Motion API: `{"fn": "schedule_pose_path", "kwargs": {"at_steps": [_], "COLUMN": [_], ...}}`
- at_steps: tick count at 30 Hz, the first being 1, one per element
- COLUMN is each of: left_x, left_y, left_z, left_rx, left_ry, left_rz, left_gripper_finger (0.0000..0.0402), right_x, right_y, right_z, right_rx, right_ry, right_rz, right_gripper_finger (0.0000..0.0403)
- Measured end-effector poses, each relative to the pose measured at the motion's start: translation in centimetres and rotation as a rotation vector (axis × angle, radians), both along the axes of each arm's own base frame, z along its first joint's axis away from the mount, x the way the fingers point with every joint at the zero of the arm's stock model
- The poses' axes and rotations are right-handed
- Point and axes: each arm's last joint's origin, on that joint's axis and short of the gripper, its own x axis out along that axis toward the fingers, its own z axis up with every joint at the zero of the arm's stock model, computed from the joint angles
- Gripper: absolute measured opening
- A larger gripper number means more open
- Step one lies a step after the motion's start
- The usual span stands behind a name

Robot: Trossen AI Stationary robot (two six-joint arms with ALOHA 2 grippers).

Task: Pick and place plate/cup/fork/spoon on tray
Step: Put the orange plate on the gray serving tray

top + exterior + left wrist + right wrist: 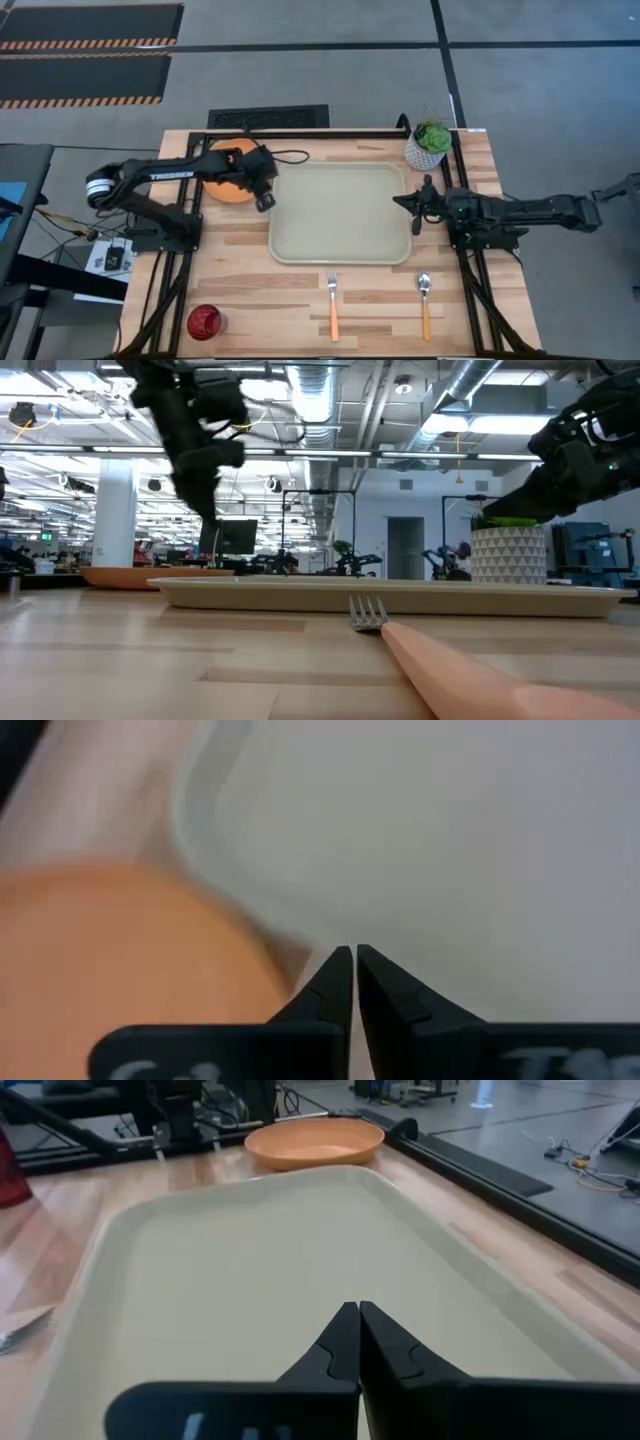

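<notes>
From above, the tray (340, 213) sits mid-frame; the plate (232, 182) lies left of it under the left gripper (265, 203), fingers together, empty. The right gripper (415, 207) — pinched too — hangs at the tray's right rim. Cup (205, 322) lower left; fork (333, 305) and spoon (425, 303) below; potted plant (429, 143) upper right.

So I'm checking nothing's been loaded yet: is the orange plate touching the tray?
Apart. The left wrist view shows a strip of bare wood between the plate and the tray rim.
</notes>
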Motion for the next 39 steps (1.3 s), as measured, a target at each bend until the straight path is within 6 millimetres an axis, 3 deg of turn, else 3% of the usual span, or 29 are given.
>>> {"fn": "schedule_pose_path", "kwargs": {"at_steps": [5,11,16,23,29,31,33,39], "left_x": [-2.1,-2.5,-2.9,-2.5,-2.2,-2.4,-2.5,-2.5], "left_y": [-0.4,-0.8,-0.5,0.1,0.2,0.3,0.3,0.4], "left_z": [-2.7,-4.3,-5.7,-7.8,-8.4,-7.8,-6.6,-1.0], "left_rx": [-0.039,0.064,0.086,0.091,0.123,0.146,0.170,0.219], "left_ry": [0.085,0.112,0.155,0.259,0.304,0.324,0.327,0.189], "left_rz": [0.052,0.071,0.095,0.050,-0.001,-0.005,-0.006,-0.007], "left_gripper_finger": [0.0069,0.0152,0.0172,0.0134,0.0046,0.0015,0.0011,0.0003], "right_x": [0.1,0.2,0.2,0.2,0.2,0.2,0.2,0.2], "right_y": [0.0,0.0,0.0,0.0,-0.1,-0.1,-0.1,-0.1], "right_z": [-0.1,0.5,0.8,0.8,0.8,0.8,0.8,0.8], "right_rx": [-0.016,-0.102,-0.131,-0.131,-0.136,-0.136,-0.136,-0.135], "right_ry": [0.015,-0.009,-0.036,-0.036,-0.033,-0.032,-0.032,-0.030], "right_rz": [0.002,0.021,0.024,0.024,0.002,0.001,0.001,0.000], "right_gripper_finger": [0.0019,0.0017,0.0018,0.0019,0.0017,0.0019,0.0020,0.0014]}}
